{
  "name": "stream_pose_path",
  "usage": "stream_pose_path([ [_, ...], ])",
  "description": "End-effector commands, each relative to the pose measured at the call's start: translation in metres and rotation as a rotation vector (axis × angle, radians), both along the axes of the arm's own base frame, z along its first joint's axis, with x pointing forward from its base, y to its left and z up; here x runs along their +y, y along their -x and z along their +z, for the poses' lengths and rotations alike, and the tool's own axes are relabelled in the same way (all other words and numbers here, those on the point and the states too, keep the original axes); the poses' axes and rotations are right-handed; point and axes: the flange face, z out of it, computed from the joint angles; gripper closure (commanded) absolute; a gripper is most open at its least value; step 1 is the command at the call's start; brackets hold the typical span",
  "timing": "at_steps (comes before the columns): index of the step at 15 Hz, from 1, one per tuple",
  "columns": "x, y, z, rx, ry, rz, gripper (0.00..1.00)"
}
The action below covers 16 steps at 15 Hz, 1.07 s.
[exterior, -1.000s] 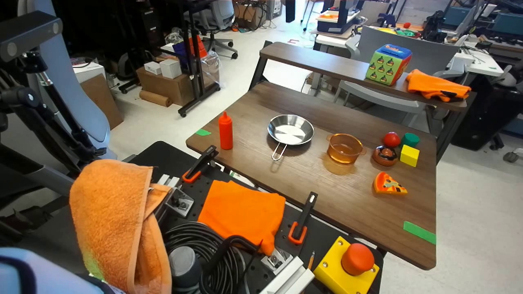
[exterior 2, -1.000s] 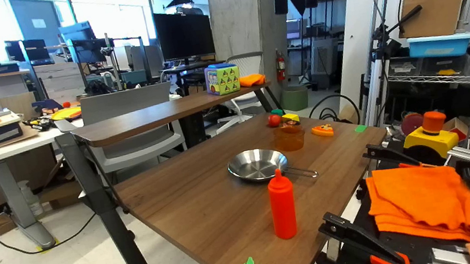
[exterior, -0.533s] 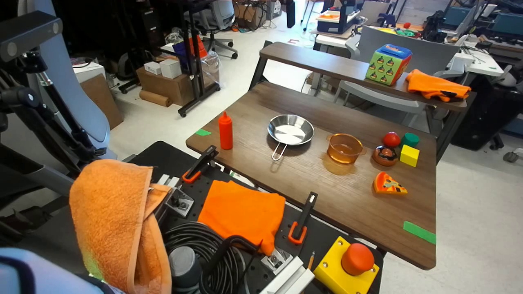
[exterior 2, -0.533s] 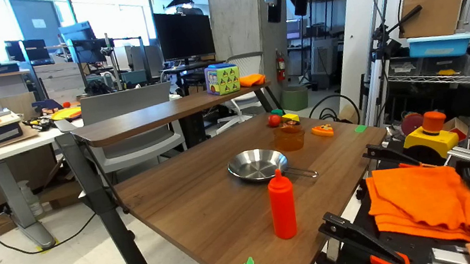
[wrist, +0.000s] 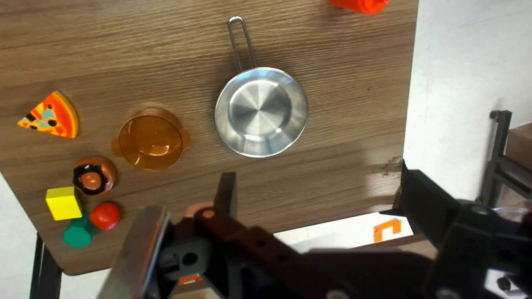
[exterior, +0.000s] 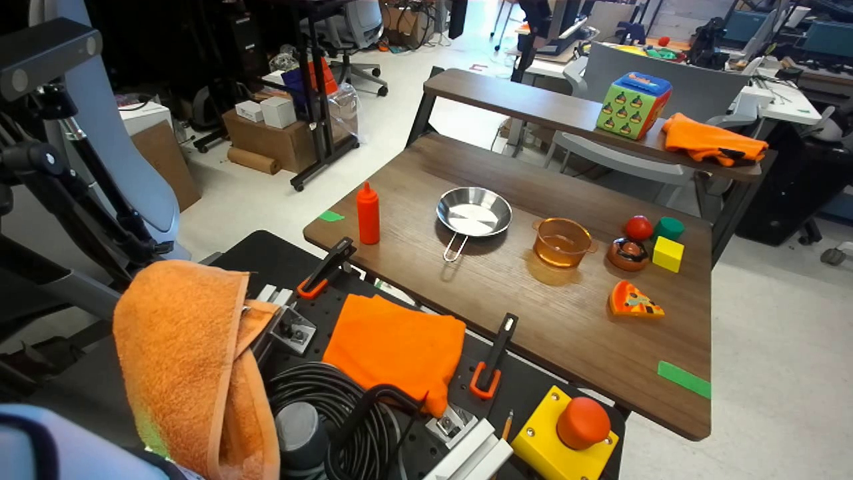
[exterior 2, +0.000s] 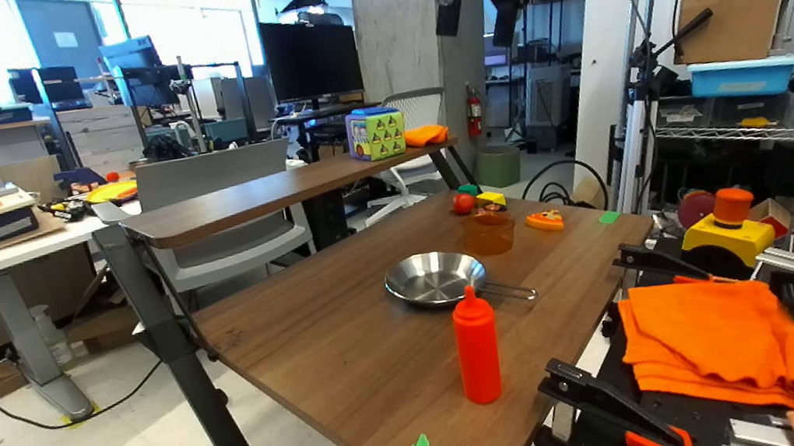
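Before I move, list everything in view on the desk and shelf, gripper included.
Desk: one, brown, mid-scene
Shelf: one, brown, raised along the desk's edge
Squeeze bottle: one, red, upright near a desk end
Frying pan: one, silver, near the bottle
Pot: one, clear amber, near the pan
Pizza slice: one, orange and yellow, past the pot
Doughnut: one, brown, near the pot
Cube: one, yellow, beside the doughnut
Round toy: one, red, near the cube
Block: one, green, beside the round toy
Tape strips: two, green, at opposite desk ends
Box: one, multicoloured, on the shelf
Cloth: one, orange, beside the box
Gripper: one, mostly black, open above the desk
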Motion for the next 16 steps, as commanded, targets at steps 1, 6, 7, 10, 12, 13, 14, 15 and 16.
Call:
stream_pose_path([
  [1,0.002,-0.002,-0.004,0.031,-0.029,0.022,0.00],
  [6,0.030,-0.011,-0.003,0.171,0.036,0.009,0.00],
  [7,0.036,-0.014,-0.001,0.188,0.047,0.014,0.00],
  [10,0.057,-0.025,0.002,0.230,0.079,0.042,0.00],
  [12,0.066,-0.031,0.004,0.231,0.109,0.053,0.00],
  [13,0.068,-0.035,0.003,0.239,0.140,0.041,0.00],
  [14,0.071,-0.038,0.003,0.237,0.162,0.040,0.00],
  [15,0.072,-0.042,0.003,0.242,0.179,0.042,0.00],
  [16,0.073,-0.043,0.003,0.245,0.189,0.046,0.00],
])
